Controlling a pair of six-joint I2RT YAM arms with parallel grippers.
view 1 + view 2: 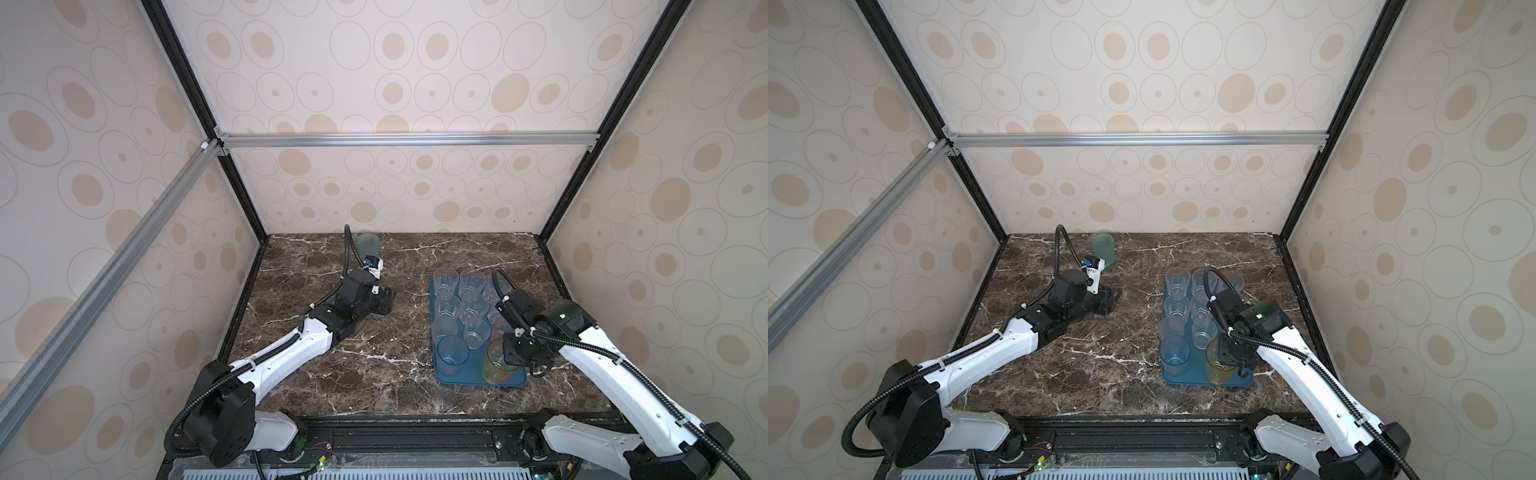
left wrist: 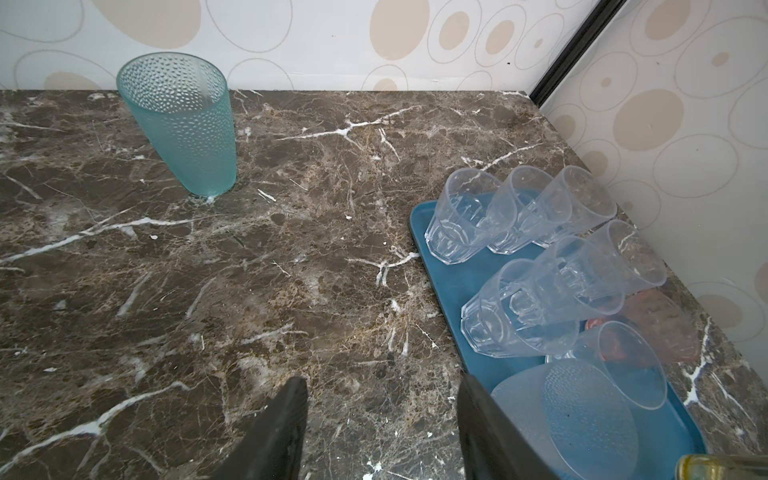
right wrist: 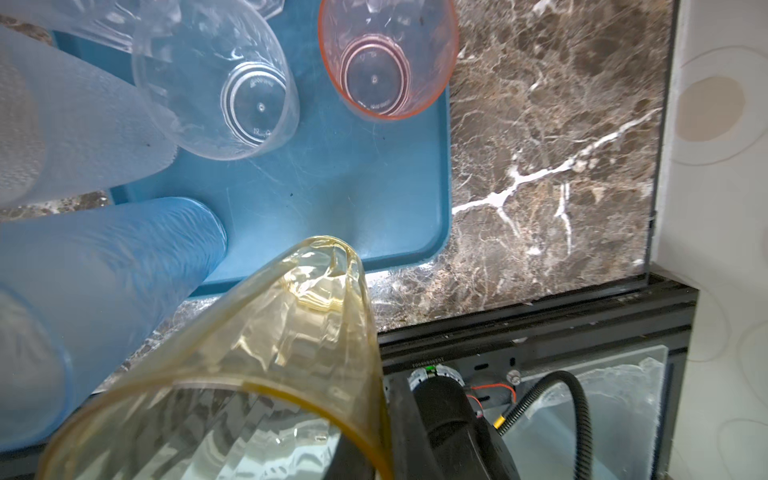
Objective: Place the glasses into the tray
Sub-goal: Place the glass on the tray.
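Note:
The dark teal tray lies on the right of the marble table and holds several clear faceted glasses, a frosted one, a tall blue one and a small pinkish one. My right gripper is shut on the rim of the amber glass, whose base is over the tray's near right corner. A teal dimpled glass stands alone by the back wall. My left gripper is open, holding nothing, left of the tray.
Patterned walls close in the back and both sides, with black frame posts at the back corners. A black rail runs along the table's front edge. The tray's right rim lies well clear of the right wall.

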